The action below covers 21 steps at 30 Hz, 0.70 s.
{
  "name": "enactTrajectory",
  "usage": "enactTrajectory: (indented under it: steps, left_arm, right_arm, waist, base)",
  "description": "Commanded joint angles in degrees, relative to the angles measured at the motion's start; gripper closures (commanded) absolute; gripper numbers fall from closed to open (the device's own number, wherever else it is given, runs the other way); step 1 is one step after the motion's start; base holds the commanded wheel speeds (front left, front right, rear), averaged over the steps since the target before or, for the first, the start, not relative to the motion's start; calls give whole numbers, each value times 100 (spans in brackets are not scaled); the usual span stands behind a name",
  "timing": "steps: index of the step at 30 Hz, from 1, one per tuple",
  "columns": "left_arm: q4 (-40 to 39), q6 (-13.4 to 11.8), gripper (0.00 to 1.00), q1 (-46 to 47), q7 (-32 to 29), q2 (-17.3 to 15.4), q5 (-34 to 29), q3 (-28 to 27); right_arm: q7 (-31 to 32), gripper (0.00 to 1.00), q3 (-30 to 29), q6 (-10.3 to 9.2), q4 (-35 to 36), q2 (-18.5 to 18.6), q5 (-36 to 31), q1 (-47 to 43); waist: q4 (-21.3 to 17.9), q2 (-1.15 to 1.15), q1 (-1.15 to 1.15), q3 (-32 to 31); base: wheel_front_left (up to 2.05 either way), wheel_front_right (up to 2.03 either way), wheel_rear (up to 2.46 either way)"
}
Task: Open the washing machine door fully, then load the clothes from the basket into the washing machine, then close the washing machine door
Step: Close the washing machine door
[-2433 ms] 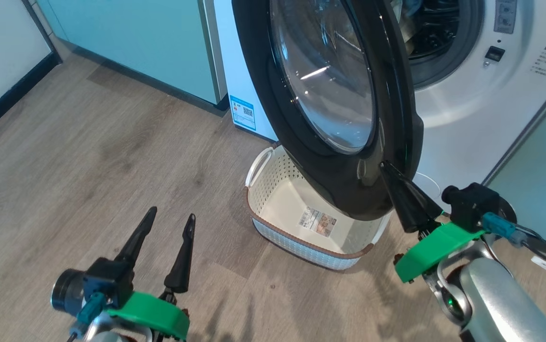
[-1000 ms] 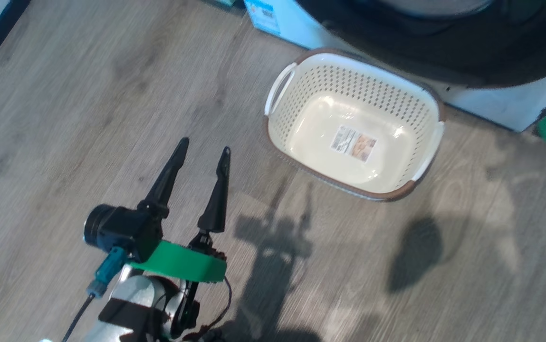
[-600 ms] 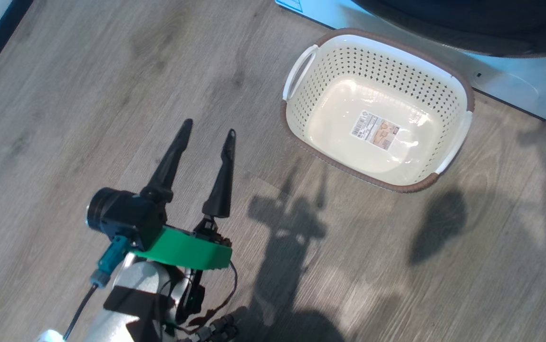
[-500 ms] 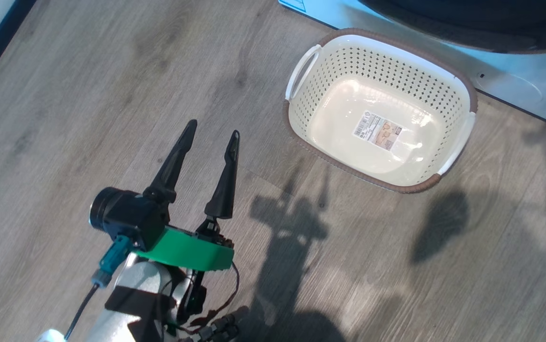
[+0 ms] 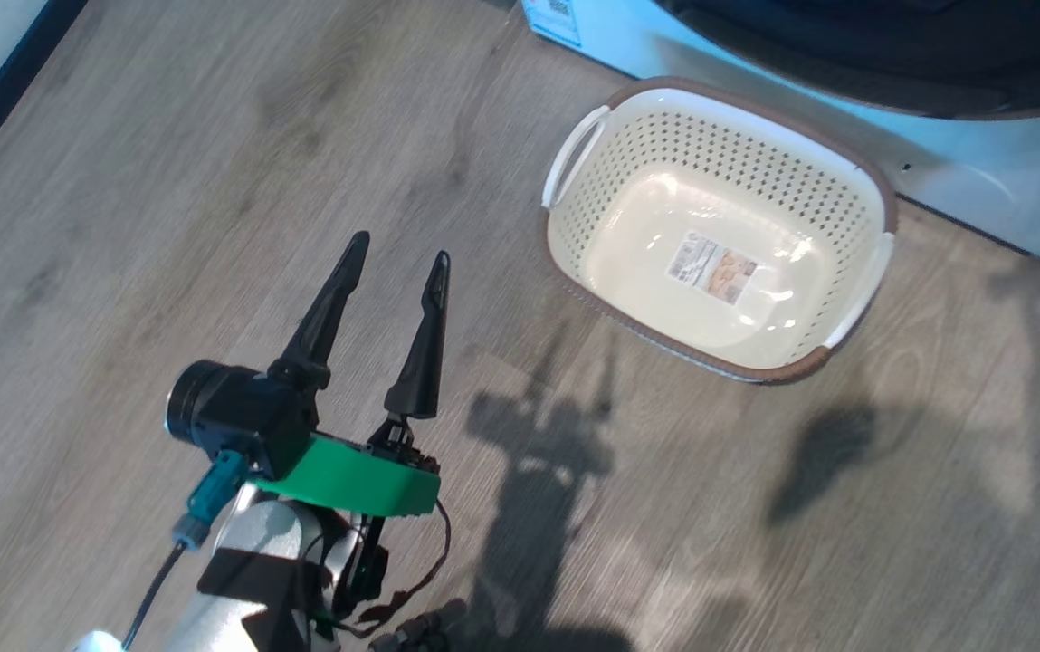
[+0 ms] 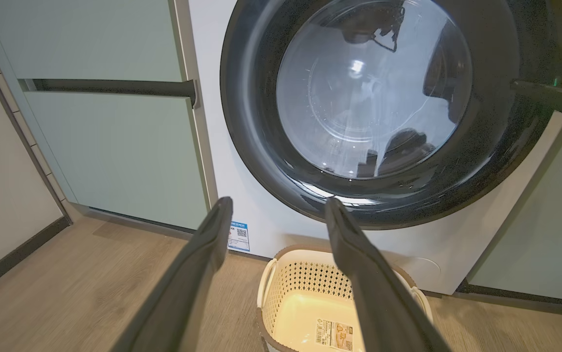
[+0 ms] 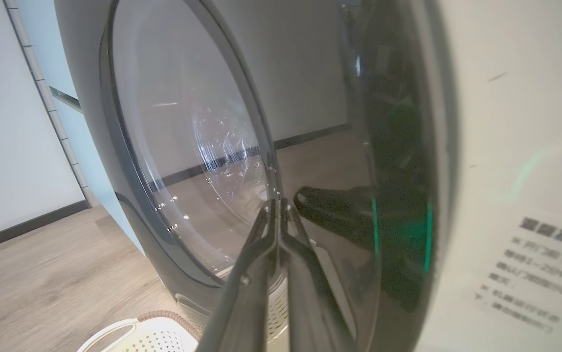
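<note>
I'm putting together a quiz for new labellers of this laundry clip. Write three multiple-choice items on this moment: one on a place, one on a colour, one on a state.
1. Where does the basket stand?
A. on the floor in front of the washing machine
B. on a shelf
C. in a person's hands

2. What colour is the basket's rim?
A. blue
B. green
C. brown

3. How is the left gripper?
A. shut on a garment
B. open, holding nothing
C. shut on a basket handle

Answers:
1 A: the head view shows it on the wood planks by the machine's white front.
2 C: a brown band runs round its top edge.
3 B: its jaws stand apart over bare floor.
</note>
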<state>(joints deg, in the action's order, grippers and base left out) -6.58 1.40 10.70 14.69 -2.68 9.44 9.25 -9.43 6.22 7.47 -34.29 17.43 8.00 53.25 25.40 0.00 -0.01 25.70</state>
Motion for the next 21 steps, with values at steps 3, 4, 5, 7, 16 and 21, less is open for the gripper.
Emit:
enactTrajectory:
  steps: [3, 4, 5, 7, 16, 21]
  left_arm:
    - [-142, 50, 0, -21, 30, -52, -112, -292]
    - [-138, 60, 0, -39, 30, -51, -131, -311]
    - [-137, 71, 0, -58, 30, -51, -149, -332]
    - [-109, 97, 0, -108, 30, -58, -196, -364]
    - [11, 220, 0, -296, 30, -172, -324, -466]
    - [78, 238, 0, -388, 30, -230, -324, -510]
  right_arm:
    - [-151, 100, 211, 2, 282, -182, 64, -309]
    - [-186, 100, 236, 2, 335, -214, 81, -425]
    - [-218, 100, 271, 2, 398, -251, 99, -544]
    - [-281, 100, 343, 2, 537, -321, 133, -815]
    - [-477, 93, 476, 2, 1575, -755, 241, -2386]
    - [-505, 0, 429, 2, 1894, -967, 215, -2903]
  waist:
    - [-137, 0, 1, -159]
    - [-183, 0, 1, -203]
    - [-237, 0, 1, -246]
    - [-348, 0, 1, -360]
    - [-1069, 0, 1, -944]
    - [-1399, 0, 1, -1180]
  base:
    - [0, 0, 0]
    - [0, 0, 0]
    - [0, 0, 0]
    - [0, 0, 0]
    - [0, 0, 0]
    - [0, 0, 0]
